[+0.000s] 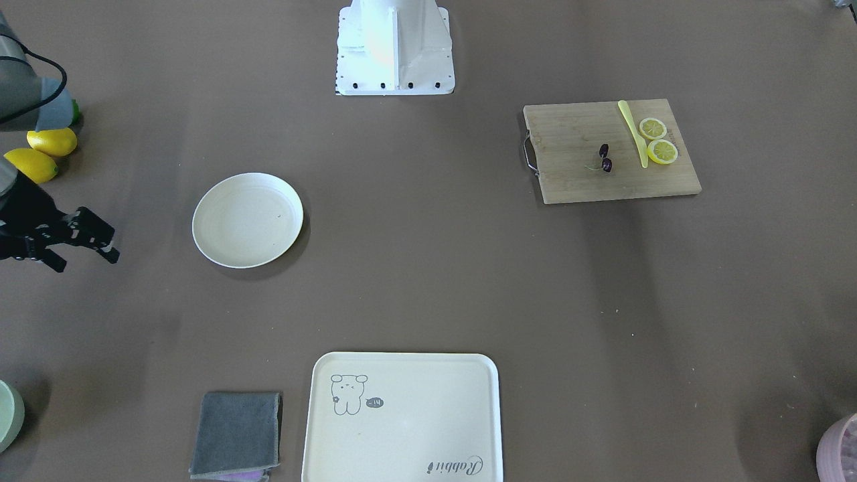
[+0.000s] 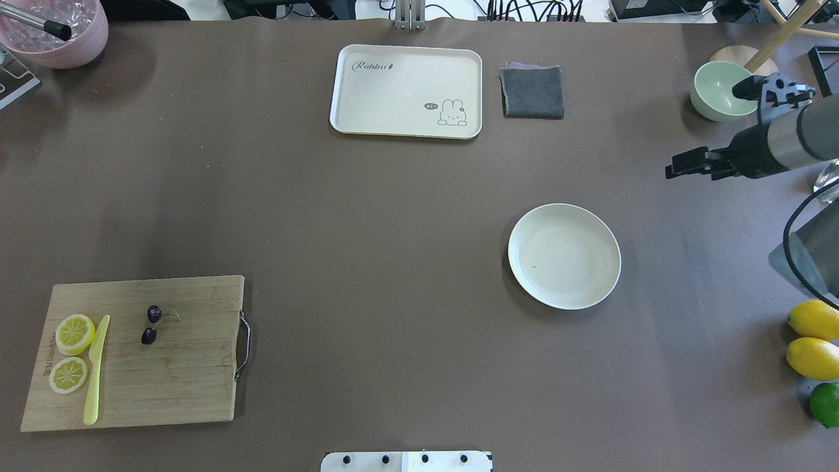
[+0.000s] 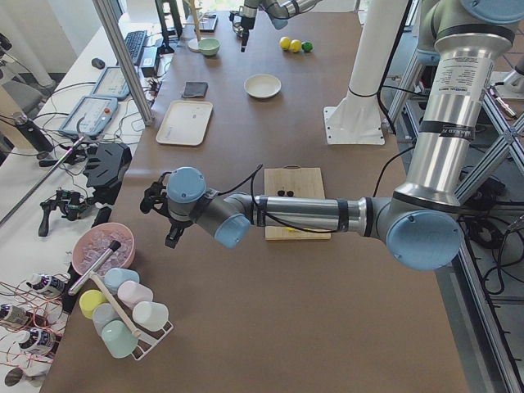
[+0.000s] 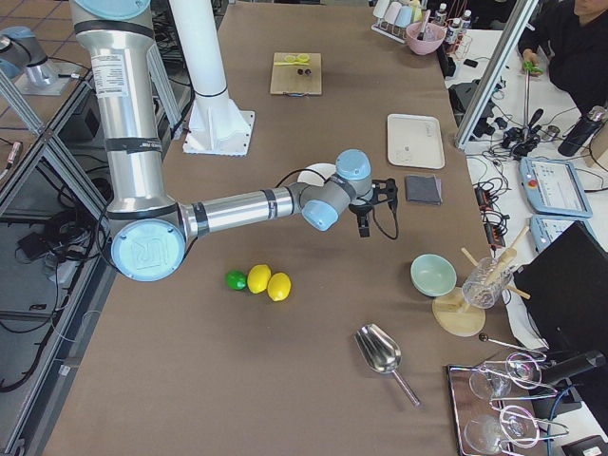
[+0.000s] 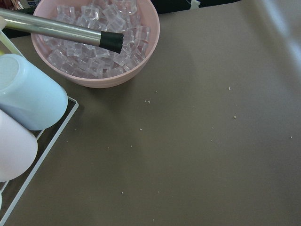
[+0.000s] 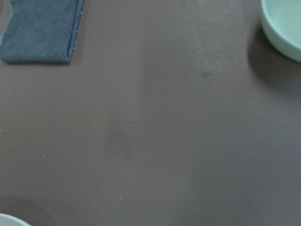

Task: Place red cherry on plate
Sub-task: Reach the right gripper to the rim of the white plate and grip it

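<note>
The red cherry (image 1: pixel 605 158) (image 2: pixel 151 324), a tiny dark pair on thin green stems, lies on the wooden chopping board (image 1: pixel 576 181) (image 2: pixel 183 380). The round cream plate (image 1: pixel 248 219) (image 2: pixel 564 255) sits empty on the other half of the table. My right gripper (image 1: pixel 87 260) (image 2: pixel 671 172) hovers open and empty beyond the plate, toward the table's right end. My left gripper (image 3: pixel 162 219) shows only in the exterior left view, past the board near the pink ice bowl; it is open and empty.
Two lemon slices (image 2: pixel 73 333) and a yellow knife (image 2: pixel 96 370) share the board. A cream tray (image 2: pixel 406 92), grey cloth (image 2: pixel 532 92) and green bowl (image 2: pixel 718 90) line the far edge. Two lemons (image 2: pixel 814 339) and a lime (image 2: pixel 826 404) lie at right; the ice bowl (image 5: pixel 96 42) and cup rack (image 5: pixel 28 106) at left.
</note>
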